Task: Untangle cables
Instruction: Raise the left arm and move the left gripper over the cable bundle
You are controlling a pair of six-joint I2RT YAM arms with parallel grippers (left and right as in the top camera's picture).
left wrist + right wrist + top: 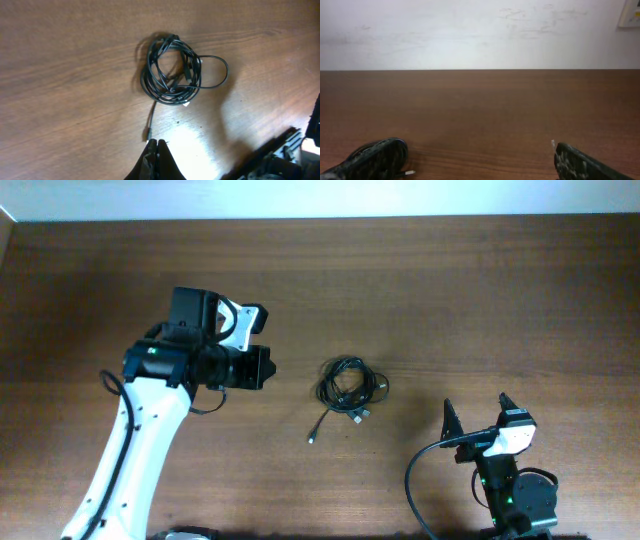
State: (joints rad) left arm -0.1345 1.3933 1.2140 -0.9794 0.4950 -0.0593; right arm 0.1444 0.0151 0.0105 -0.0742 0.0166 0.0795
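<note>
Black thin cables (350, 384) are seen bundled in a small tangled coil near the middle of the brown wooden table (470, 270). One loose end (314, 436) is trailed out of the coil toward the table's near edge, and a few short plugs (360, 416) are bunched just beside the coil's near side. In the left wrist view a single wider loop (218, 70) is thrown out to one side of the coil. The left gripper (156, 146) is held above the table to the left of the coil, its jaws pressed fully together with nothing between them. The tip of the loose end is seen just ahead of them, not touched. The right gripper (475, 408) is held well above the table by its near edge, well apart from the cables on their right, with its jaws spread wide and nothing held.
</note>
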